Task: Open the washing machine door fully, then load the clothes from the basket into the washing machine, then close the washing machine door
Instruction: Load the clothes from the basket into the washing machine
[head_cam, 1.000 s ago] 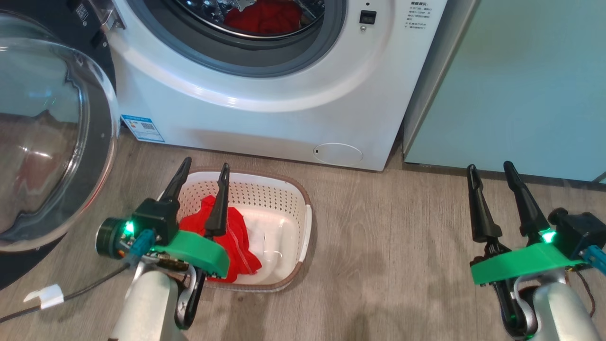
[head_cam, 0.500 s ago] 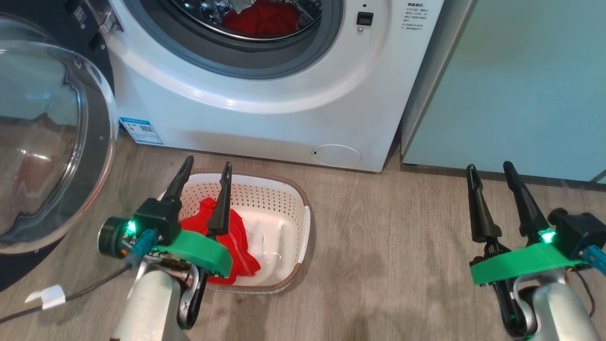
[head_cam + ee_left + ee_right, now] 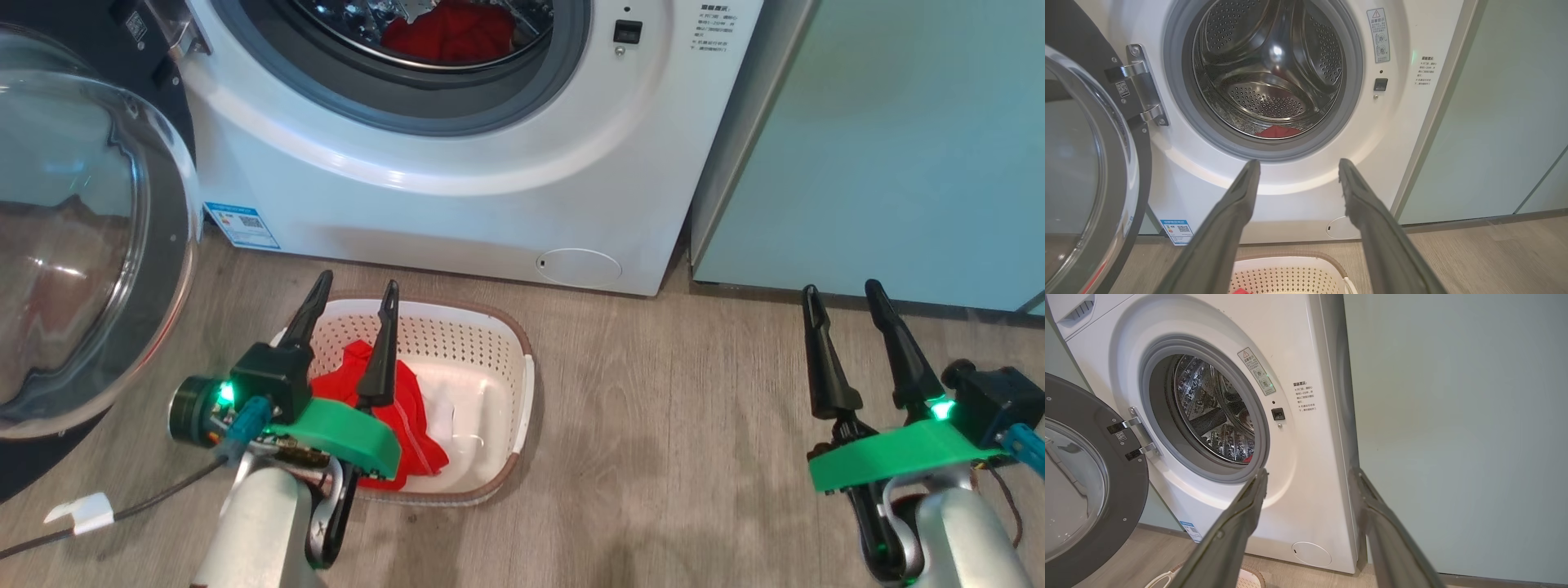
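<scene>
step: loading; washing machine door (image 3: 90,245) swung wide, left of the basket (image 3: 457,335).
clothes (image 3: 412,416): red heap inside the basket; more red inside the washing machine (image 3: 457,212) beyond it.
left gripper (image 3: 357,282): above the basket, jaws released, empty.
right gripper (image 3: 840,287): right of the basket, jaws released, empty.
next: probably descend and pinch the clothes.

The washing machine (image 3: 457,196) stands in front of us on the floor (image 3: 669,425). Its door (image 3: 90,245) hangs wide open on the left side. A cabinet (image 3: 882,147) stands right beside the machine, on its right. The basket (image 3: 457,335) sits on the floor just in front of the machine, toward the left. In the left part of the basket lie some clothes (image 3: 412,420). Inside the drum (image 3: 1265,102) lie more clothes (image 3: 453,33). Our left gripper (image 3: 357,283) is over the basket's left side. Our right gripper (image 3: 840,287) is well off to the right, over the floor in front of the cabinet.
</scene>
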### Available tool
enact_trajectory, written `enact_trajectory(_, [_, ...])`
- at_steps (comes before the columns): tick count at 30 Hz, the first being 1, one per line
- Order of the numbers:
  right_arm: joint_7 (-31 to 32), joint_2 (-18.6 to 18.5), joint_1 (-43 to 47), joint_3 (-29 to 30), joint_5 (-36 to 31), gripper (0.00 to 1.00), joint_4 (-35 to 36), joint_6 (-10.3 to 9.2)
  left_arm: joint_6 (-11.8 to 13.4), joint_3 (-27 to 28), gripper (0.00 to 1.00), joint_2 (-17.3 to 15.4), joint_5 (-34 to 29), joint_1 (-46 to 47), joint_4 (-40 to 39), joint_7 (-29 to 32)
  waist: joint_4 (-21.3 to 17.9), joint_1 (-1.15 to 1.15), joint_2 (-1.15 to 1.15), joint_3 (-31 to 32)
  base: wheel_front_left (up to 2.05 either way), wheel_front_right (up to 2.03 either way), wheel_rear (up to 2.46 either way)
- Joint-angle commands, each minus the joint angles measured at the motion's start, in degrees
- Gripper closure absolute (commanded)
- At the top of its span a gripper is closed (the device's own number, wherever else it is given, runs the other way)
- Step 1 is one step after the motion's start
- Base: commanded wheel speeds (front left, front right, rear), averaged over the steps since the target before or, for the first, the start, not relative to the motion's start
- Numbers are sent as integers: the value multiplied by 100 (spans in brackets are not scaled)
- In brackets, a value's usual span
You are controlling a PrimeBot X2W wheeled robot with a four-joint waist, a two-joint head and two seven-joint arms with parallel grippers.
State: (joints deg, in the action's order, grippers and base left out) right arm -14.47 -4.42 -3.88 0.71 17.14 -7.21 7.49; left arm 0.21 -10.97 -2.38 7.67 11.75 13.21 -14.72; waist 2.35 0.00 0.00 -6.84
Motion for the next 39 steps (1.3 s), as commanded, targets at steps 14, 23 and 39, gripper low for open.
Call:
enact_trajectory(14, [-53, -104, -320, -204, 3, 0, 259, 0, 161, 167, 0, -50, 141, 436, 1149, -28, -199, 0, 0, -683, 0, 0, 0])
enact_trajectory(23, [-53, -160, -592, -292, 33, 0, 325, 0, 200, 253, 0, -62, 63, 1139, 2473, -28, -533, 0, 0, -1462, 0, 0, 0])
enact_trajectory(39, [-53, -79, -1140, -550, 89, 0, 532, 0, -19, -504, 0, -761, -754, 3157, 5668, 515, -1273, 0, 0, -3072, 0, 0, 0])
